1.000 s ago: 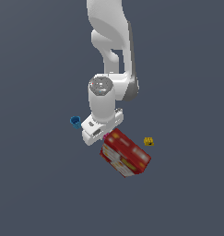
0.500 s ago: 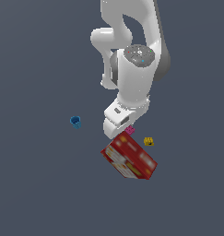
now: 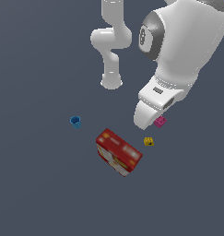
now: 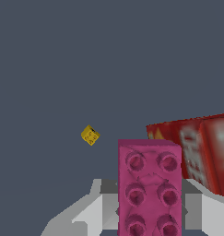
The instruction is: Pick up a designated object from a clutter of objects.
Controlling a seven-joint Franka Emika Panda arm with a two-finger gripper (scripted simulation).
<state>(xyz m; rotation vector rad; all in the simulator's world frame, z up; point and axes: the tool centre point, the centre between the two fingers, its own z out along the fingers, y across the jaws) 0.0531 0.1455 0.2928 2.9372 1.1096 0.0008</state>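
Plain dark grey-blue floor (image 3: 35,184)

Magenta-pink studded block (image 4: 149,188); yellow block (image 3: 149,141); blue cup (image 3: 75,121); red box (image 3: 118,151) with yellow-white print; white arm (image 3: 178,50); dark grey-blue floor (image 3: 39,184).

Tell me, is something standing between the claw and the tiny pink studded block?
Nothing visible does. The tiny magenta-pink studded block sits right at the claw; the small yellow block and big red printed box lie aside.
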